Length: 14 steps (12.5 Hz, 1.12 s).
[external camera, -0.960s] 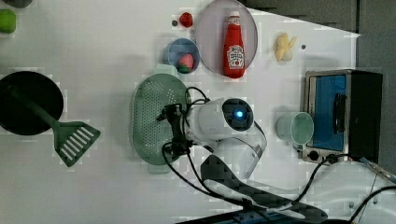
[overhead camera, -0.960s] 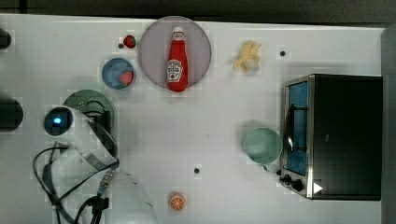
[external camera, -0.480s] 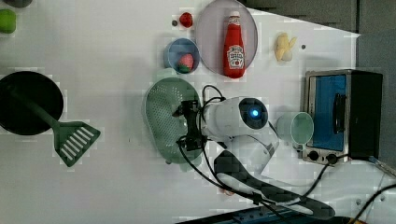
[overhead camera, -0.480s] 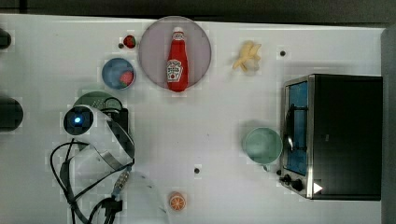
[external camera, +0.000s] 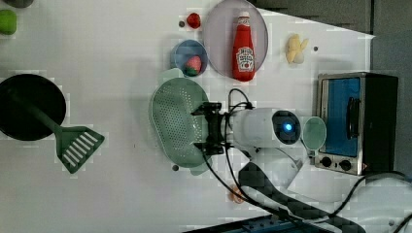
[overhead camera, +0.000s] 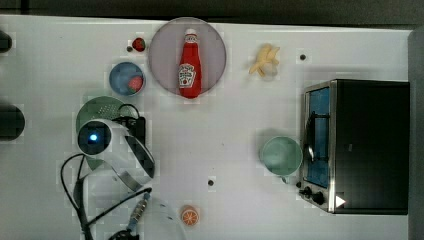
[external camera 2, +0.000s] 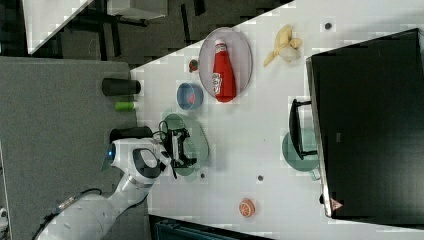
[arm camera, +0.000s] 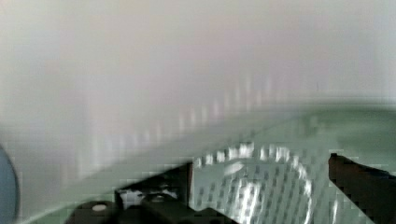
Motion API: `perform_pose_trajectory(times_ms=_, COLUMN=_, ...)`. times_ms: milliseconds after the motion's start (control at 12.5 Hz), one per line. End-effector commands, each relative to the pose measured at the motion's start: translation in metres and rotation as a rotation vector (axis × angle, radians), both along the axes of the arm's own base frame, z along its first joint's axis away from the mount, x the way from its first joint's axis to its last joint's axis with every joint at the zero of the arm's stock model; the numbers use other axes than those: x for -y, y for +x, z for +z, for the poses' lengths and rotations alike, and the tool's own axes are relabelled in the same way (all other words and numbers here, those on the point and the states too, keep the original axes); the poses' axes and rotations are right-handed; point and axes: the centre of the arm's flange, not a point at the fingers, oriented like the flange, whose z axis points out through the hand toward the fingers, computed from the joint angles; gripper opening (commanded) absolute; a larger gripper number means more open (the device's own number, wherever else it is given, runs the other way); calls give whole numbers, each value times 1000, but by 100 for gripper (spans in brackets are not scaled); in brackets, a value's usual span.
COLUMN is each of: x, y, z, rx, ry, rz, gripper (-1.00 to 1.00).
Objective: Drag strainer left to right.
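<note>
The strainer [external camera: 175,124] is a pale mint-green oval colander with a grid of small holes, lying on the white table below the blue bowl in the left view. My gripper [external camera: 207,127] reaches down into its bowl at the left view's right side, open, with the holed floor [arm camera: 252,186] showing between the two black fingers [arm camera: 159,193]. In the top view the arm covers most of the strainer [overhead camera: 98,109] and the gripper [overhead camera: 132,125] sits at its right edge. In the right view the gripper [external camera 2: 180,148] stands over the strainer [external camera 2: 196,142].
A blue bowl [overhead camera: 126,78] with a strawberry, a plate [overhead camera: 165,55] bearing a ketchup bottle [overhead camera: 189,65], a banana [overhead camera: 263,60], a teal cup [overhead camera: 280,155], a toaster oven [overhead camera: 360,145] and an orange slice [overhead camera: 189,215] share the table. A black pan [external camera: 29,107] and a green spatula [external camera: 77,145] lie to the left view's left.
The arm has moved toward the right of the top and left views, and the strainer has slid a little the same way with it. The fingers stay open.
</note>
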Motion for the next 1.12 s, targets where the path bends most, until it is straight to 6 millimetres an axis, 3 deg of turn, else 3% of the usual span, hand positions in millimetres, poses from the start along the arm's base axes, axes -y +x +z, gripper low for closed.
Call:
perform_pose_trajectory(times_ms=80, x=51, y=5, z=1, rx=-13, ry=-26, rz=-34, gripper=100)
perform_pose_trajectory(times_ms=1120, x=221, y=21, z=-9, rx=12, ry=-90, rz=6, gripper=100)
